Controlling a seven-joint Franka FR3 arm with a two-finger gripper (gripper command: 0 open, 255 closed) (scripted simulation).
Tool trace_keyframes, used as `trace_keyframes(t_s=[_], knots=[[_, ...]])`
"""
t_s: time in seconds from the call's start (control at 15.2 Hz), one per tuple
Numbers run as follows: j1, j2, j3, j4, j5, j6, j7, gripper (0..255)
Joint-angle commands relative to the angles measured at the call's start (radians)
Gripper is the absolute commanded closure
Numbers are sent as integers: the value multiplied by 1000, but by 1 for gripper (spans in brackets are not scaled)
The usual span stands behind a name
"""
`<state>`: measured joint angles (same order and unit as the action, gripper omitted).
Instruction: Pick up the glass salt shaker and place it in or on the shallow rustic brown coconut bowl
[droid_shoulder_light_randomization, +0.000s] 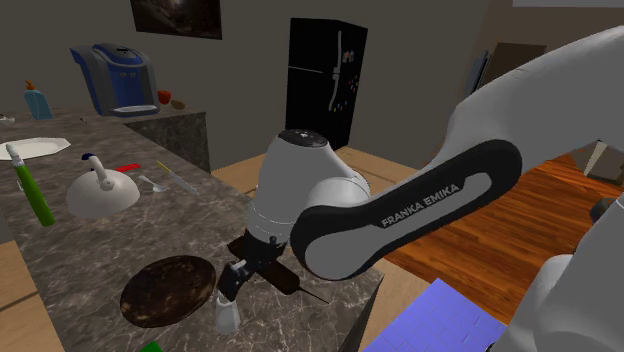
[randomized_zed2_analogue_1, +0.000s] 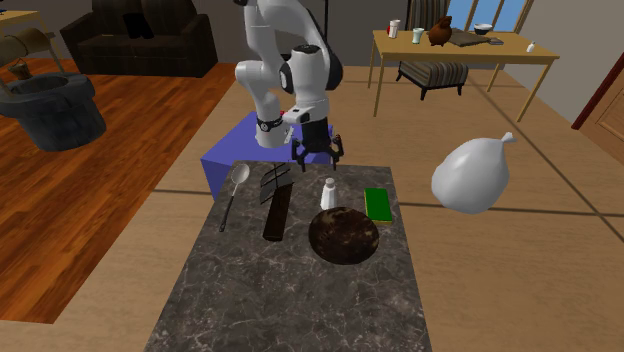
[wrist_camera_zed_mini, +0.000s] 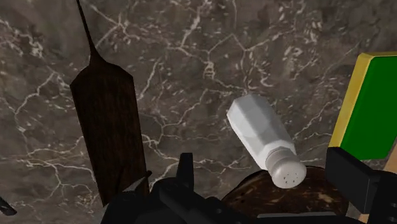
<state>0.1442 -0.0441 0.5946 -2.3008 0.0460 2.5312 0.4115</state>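
Dark counter (wrist_camera_zed_mini: 210, 57): marble-like stone, white-veined, smooth with a faint sheen. Plain white-grey salt shaker (wrist_camera_zed_mini: 257, 130): faceted body, matt, cap finely speckled; bowl (wrist_camera_zed_mini: 305, 194) just beside it: rough, mottled dark brown, dull. Long paddle (wrist_camera_zed_mini: 108, 127) near the shaker: dark grained wood, matt; block (wrist_camera_zed_mini: 369, 108) on the shaker's other side: flat green face, yellow edge, material unclear.
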Motion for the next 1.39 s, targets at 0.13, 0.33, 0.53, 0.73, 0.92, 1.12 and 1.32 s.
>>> trace_keyframes(t_s=[0.13, 0.33, 0.53, 0.73, 0.92, 1.12, 1.32], knots=[[17, 112, 19, 48, -116, 50, 100, 0], [25, 155, 10, 51, -164, 82, 135, 0], [39, 208, -6, 58, -225, 117, 177, 0], [40, 208, -8, 58, -225, 117, 177, 0], [40, 208, -8, 58, -225, 117, 177, 0], [40, 208, -8, 58, -225, 117, 177, 255], [40, 208, -8, 58, -225, 117, 177, 255]])
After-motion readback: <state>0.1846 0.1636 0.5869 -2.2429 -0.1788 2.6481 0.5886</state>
